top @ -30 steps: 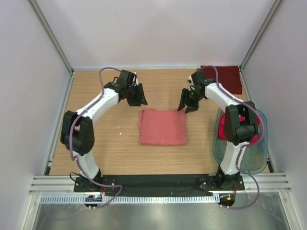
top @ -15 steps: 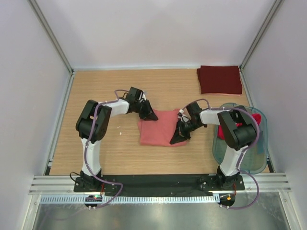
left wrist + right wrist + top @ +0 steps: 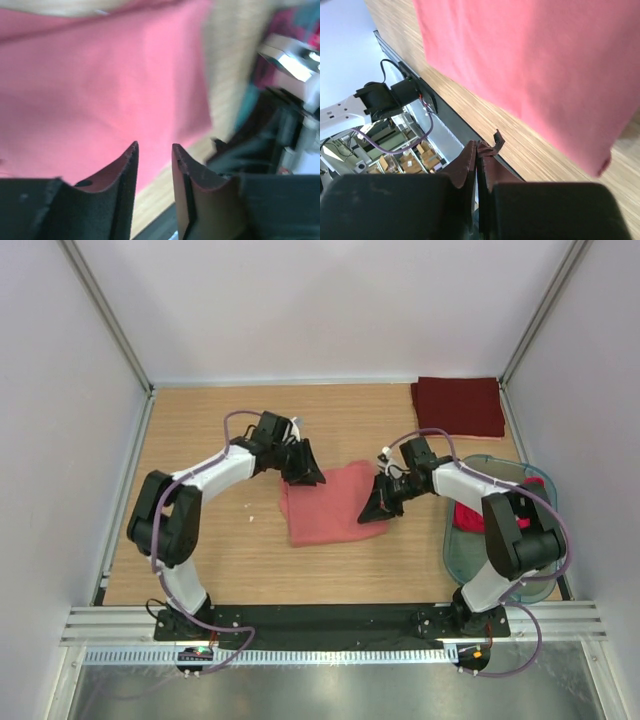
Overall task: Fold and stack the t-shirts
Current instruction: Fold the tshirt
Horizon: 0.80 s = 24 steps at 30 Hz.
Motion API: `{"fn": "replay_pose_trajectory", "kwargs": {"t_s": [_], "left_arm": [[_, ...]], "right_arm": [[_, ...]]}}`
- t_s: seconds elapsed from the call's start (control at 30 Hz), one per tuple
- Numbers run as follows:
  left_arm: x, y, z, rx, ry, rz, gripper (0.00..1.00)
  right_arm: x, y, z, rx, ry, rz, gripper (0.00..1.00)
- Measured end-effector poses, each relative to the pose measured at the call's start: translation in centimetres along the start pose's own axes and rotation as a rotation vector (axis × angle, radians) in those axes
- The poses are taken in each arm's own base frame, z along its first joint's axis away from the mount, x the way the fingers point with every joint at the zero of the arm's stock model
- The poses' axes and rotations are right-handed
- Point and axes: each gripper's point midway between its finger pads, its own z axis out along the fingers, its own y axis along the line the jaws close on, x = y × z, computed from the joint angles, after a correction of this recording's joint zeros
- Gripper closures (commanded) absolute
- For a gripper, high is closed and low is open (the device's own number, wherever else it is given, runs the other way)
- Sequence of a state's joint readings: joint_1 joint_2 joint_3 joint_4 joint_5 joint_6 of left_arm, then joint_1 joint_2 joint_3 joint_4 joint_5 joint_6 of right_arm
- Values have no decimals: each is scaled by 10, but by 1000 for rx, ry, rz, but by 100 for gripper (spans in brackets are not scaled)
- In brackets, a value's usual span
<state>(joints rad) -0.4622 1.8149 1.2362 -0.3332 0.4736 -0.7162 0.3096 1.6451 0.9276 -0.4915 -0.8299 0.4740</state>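
A folded salmon-pink t-shirt lies slightly askew at mid-table. My left gripper is low at its far left corner, jaws a narrow gap apart with cloth and wood showing behind them. At the shirt's right edge, my right gripper is shut, with no pink cloth between the pads. A dark maroon t-shirt lies folded at the back right. Brighter red-pink t-shirts sit in the tub.
The translucent greenish tub stands at the right edge, beside the right arm. A small white scrap lies left of the pink shirt. The black base rail runs along the near edge.
Both grippers came down from behind the pink shirt to its edges. The right jaws went from open to shut. The shirt has gone from square to slightly skewed.
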Motion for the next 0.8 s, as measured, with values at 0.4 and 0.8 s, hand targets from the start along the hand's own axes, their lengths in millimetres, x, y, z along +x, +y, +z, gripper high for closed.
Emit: {"fn": "replay_pose_trajectory", "kwargs": {"t_s": [0.4,0.8], "left_arm": [[128,48,3,-56,212,-84,78],[134,49,-4,-17,200,-57,61]], "right_arm": [[26,-79,13,122,46,220,92],[-2,-43,-16,136,-48,130,70]]}}
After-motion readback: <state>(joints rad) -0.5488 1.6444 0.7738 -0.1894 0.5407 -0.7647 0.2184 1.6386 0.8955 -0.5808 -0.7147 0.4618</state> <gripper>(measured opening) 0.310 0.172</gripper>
